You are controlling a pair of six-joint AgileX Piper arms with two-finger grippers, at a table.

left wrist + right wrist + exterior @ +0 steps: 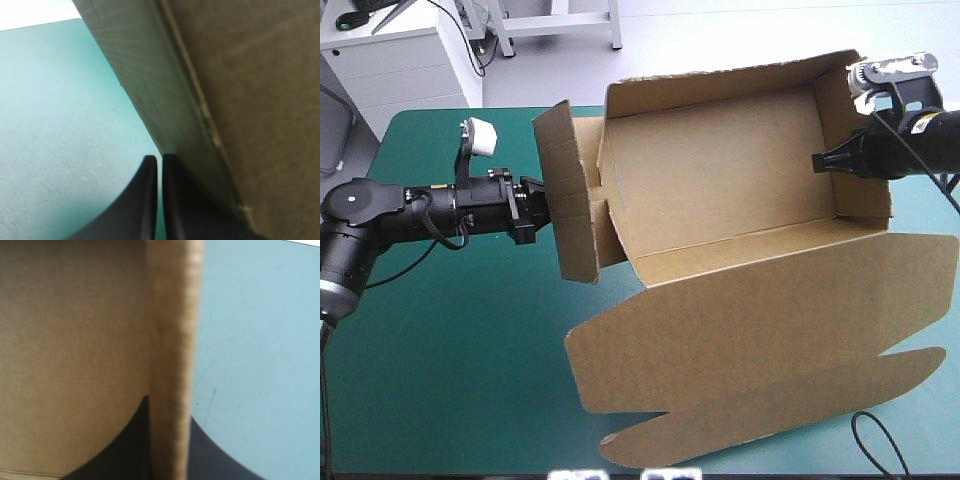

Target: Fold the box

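Right pincer point(169, 415) clenched on box point(720, 190) right end wall, board edge between its fingers. Left pincer point(160, 161) closed on nothing, tips just beside outer face of left end flap point(570, 200). Box long axis runs arm to arm across teal-green surface point(450, 360). Left arm nearer flap; inward push probably next.

Site reads to me as a robotics lab. Evidence: left arm point(410, 210) and right arm point(920, 140) at a teal-green covered table point(470, 380); white drawer unit point(400, 65) and loose cables point(483, 45) beyond; bare pale floor point(720, 25).
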